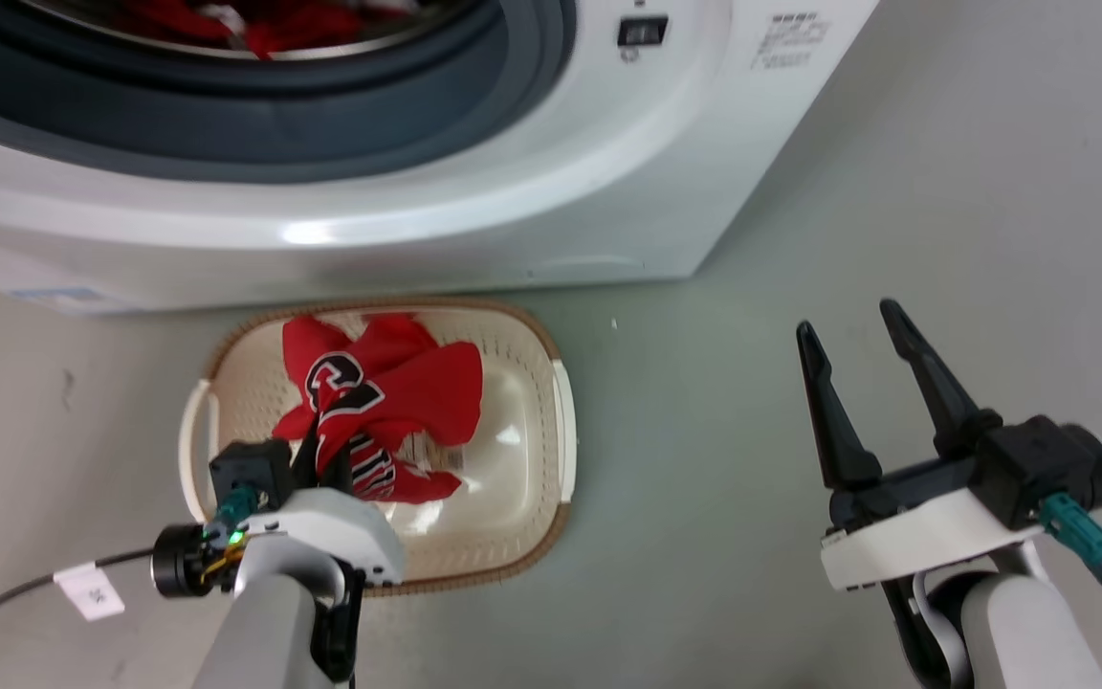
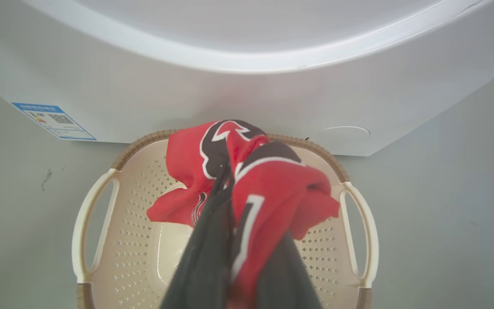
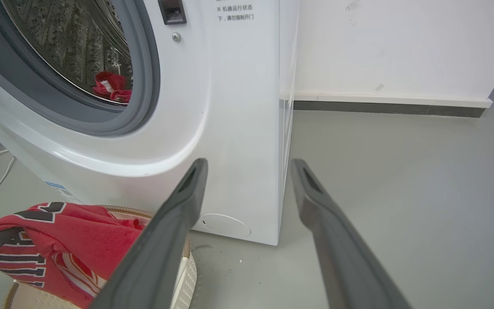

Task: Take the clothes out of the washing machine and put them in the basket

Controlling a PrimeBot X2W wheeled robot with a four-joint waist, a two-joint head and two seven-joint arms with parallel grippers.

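Clothes are split: one red jersey (image 1: pixel 398 383) hangs inside the basket (image 1: pixel 551 354) toward its far rim by the washing machine (image 1: pixel 513 220), pinched in the left gripper (image 1: pixel 321 459). More red fabric (image 1: pixel 264 29) lies in the drum. Cloth draped over the fingers (image 2: pixel 204 257) may snag on release and lift out again. The right gripper (image 1: pixel 848 321) is spread and empty.

Head looks down; all views share the basket (image 1: pixel 524 498)

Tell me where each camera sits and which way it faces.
Head: high, facing down at basket and washing machine; left gripper and right gripper show.
Left wrist: above the basket, facing down; own fingers clamp a red jersey.
Right wrist: low, facing the machine's corner; own open fingers show.
Shared: head and left wrist show jersey over basket.
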